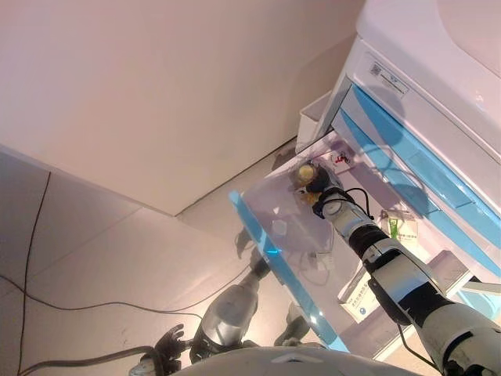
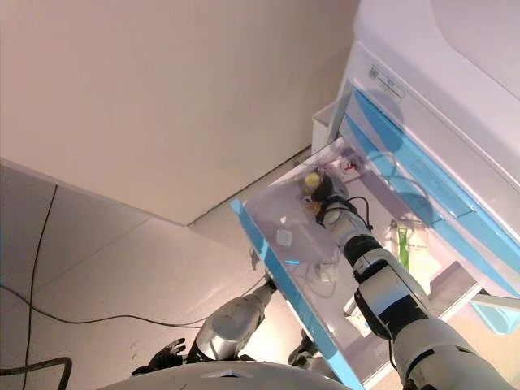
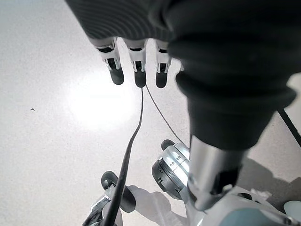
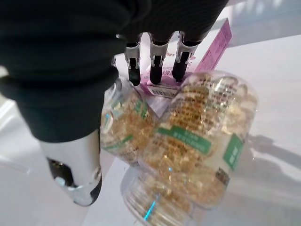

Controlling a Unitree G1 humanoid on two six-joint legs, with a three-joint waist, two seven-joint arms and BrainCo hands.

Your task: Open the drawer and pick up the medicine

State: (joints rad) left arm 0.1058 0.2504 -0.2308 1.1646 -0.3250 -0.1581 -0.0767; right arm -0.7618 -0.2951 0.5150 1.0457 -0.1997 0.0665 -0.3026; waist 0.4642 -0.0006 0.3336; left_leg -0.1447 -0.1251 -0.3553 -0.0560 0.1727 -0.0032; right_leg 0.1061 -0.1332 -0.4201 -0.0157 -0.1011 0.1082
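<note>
Two clear bottles of golden capsules lie on their sides in the open drawer, and the nearer, larger bottle is taken here as the landmark. The right hand hangs directly over that bottle, fingers straight and spread a little, tips just above the bottle's far shoulder, while the thumb drops down past the smaller bottle lying against the landmark's side. Nothing is clasped yet; the fingers are uncurled and no pinch shows.

Behind the landmark, just under the fingertips, a pink box lies partly covered. The large bottle's long axis runs slantwise across the line of the fingers, with its lid end pointing back toward the wrist and its base away toward the box. The smaller bottle lies at an angle to it, and the two touch along their sides.

In the head views the right hand sits at the drawer's inner end, close to the cabinet. The left hand hangs far below, over the floor, fingers straight and empty, so the right is plainly nearer. A grasp would likely need fingers and thumb closing across the bottle's girth.
</note>
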